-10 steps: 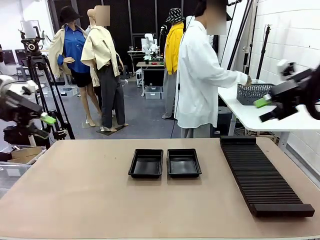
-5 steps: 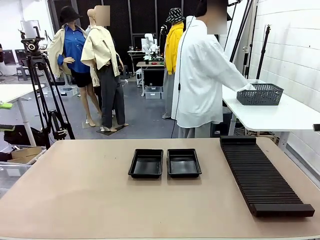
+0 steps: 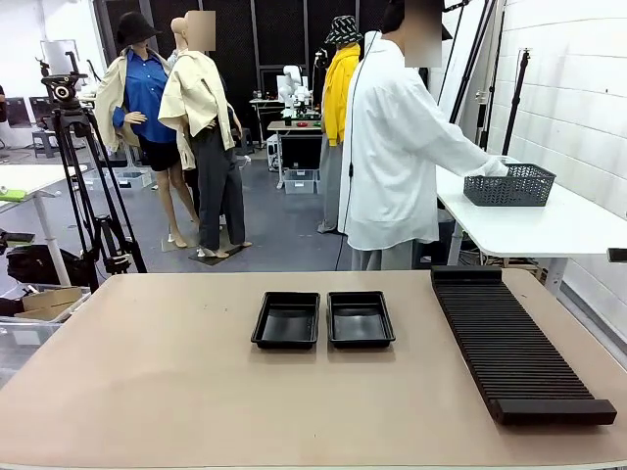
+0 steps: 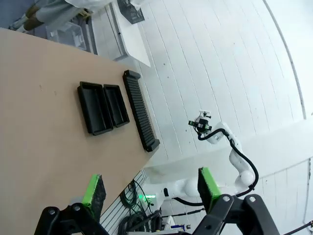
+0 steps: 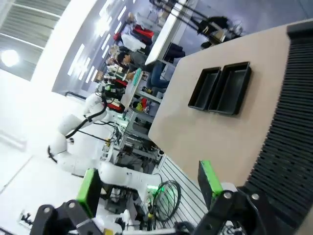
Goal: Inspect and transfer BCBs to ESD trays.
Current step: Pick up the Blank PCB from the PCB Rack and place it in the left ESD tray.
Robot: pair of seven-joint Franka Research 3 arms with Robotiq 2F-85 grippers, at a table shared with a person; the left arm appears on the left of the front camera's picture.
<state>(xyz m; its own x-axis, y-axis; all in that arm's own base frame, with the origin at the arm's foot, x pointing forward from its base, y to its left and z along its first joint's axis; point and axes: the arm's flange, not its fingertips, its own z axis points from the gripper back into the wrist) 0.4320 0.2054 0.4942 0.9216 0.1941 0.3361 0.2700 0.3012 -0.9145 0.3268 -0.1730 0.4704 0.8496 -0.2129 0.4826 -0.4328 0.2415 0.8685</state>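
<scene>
On the middle of the table, the two ESD trays (image 3: 285,344) are sitting side by side, almost touching, their long sides running away from me. I judge they are being kept central so either arm can reach them. Both are lying bare, with no green board in either, and I cannot tell where the BCBs are. To the right of the trays, the long ribbed rack (image 3: 514,348) is lying along the table's right side, its slots looking bare too.

Beyond the trays and to the right, the person (image 3: 392,147) is standing half turned away, reaching a hand (image 3: 495,168) to the grey mesh basket (image 3: 509,184) on the white side table (image 3: 529,230). My guess is the boards are coming from there, so I am treating the task as barely begun.

I am holding both arms well apart from the trays, high and off to the sides, probably to leave the person room. The left gripper (image 4: 150,188) is looking down across the table at the trays from far off, fingers spread wide with nothing between them. The right gripper (image 5: 149,185) is hanging out to the right of the rack, looking past it toward the trays, likewise gaping and gripping nothing.
</scene>
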